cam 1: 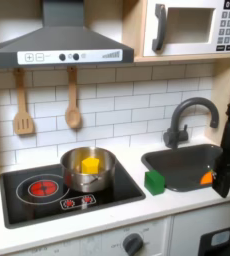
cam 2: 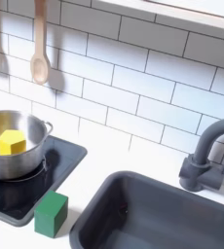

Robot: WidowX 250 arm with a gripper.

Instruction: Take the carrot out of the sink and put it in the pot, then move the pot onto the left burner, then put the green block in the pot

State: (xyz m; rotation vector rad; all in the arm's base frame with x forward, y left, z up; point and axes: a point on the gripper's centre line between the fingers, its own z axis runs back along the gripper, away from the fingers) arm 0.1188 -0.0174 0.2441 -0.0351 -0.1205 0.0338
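First exterior view: my gripper (cam 1: 225, 178) hangs over the sink (cam 1: 177, 160), carrot (cam 1: 207, 178) just to its left, maybe touching; can't tell if the fingers are apart. Second exterior view: pot (cam 2: 17, 156) holds a yellow block (cam 2: 12, 142), green block (cam 2: 52, 214) on the worktop.

The end effector (cam 1: 225, 180) hides most of the carrot (cam 1: 207, 177) (jaws indistinct); the first exterior view's right edge crops the sink (cam 1: 182, 160)

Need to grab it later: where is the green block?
In both exterior views, the green block sits on the counter between the stovetop and the sink.
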